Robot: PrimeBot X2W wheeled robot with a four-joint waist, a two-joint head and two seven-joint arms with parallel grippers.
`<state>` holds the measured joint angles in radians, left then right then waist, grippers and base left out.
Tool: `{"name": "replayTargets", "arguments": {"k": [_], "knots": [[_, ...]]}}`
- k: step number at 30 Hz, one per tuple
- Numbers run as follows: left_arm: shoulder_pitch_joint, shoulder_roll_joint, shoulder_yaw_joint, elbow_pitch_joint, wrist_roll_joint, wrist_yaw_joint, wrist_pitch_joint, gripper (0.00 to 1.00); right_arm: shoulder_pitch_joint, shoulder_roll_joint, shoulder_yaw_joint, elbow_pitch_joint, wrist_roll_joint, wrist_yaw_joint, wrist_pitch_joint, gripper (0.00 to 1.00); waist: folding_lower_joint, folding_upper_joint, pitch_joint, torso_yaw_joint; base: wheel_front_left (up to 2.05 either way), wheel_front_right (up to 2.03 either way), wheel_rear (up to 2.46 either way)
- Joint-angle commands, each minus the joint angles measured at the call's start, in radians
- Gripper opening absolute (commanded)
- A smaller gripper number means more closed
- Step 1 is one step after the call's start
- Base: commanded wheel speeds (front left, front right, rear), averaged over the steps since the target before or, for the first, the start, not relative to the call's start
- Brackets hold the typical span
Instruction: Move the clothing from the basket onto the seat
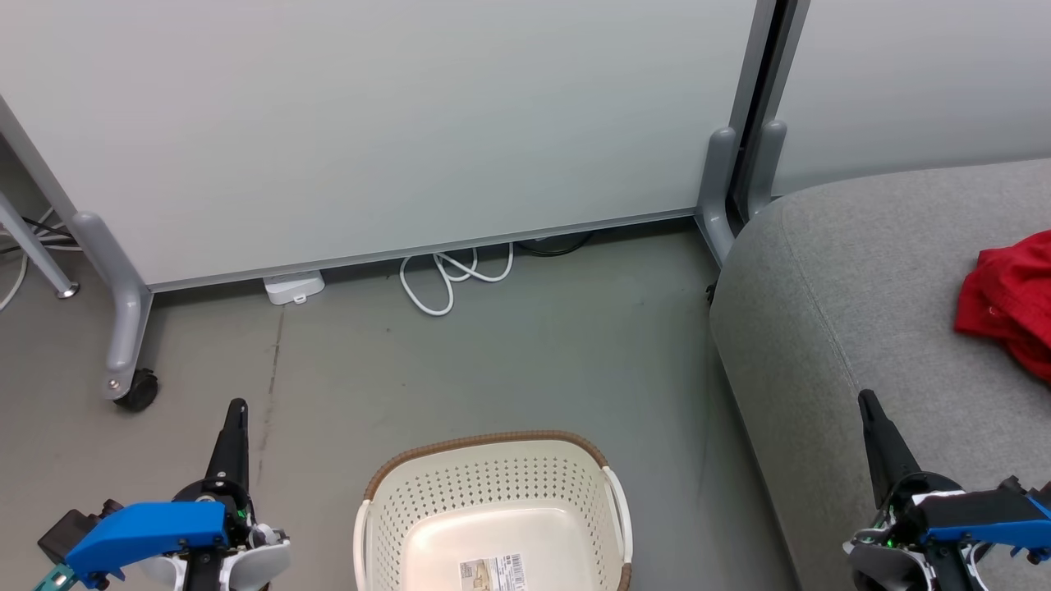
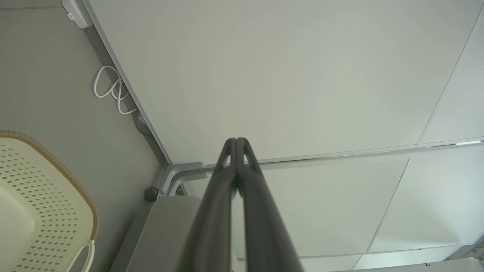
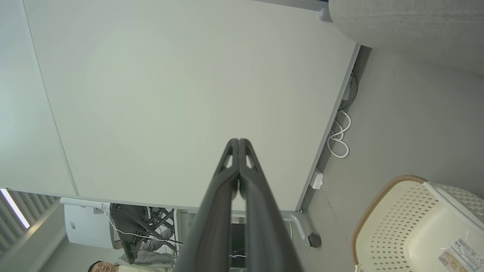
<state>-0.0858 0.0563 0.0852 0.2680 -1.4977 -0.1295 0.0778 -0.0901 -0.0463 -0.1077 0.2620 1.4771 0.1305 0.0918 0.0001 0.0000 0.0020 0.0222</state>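
Since what shows of the basket point(image 1: 493, 480) looks bare and the red clothing point(image 1: 1014, 300) lies on the seat point(image 1: 862, 287), well in from its rounded edge, check the basket's hidden near end before moving the left gripper point(image 1: 236, 410) or right gripper point(image 1: 869, 406), both with jaws clenched on nothing.

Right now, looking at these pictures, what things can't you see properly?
Red clothes on the sofa, head view: cut off by the right edge, so I cannot count the pieces.
Basket, head view: its near end is cut off by the bottom edge; the part that shows holds no clothes.
Sticker in the basket, head view: print too small to read.
White cable, head view: its ends run under the wall panel.
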Motion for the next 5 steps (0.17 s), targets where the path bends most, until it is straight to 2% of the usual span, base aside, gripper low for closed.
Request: {"name": "replayTargets", "arguments": {"k": [1, 5], "knots": [[-0.018, 0.0, 0.008, -0.009, -0.016, -0.002, 0.006, 0.0, -0.017, -0.006, -0.004, -0.01, 0.021, 0.0, 0.006, 0.0, -0.0001, 0.0, 0.0, -0.002, 0.0, 0.0, 0.0], [-0.021, -0.001, 0.014, -0.013, -0.042, -0.002, 0.013, 0.0, -0.018, -0.006, -0.005, -0.012, 0.051, 0.0, 0.011, 0.0, -0.0001, 0.0, 0.0, -0.006, 0.0, 0.0, 0.0]]}}
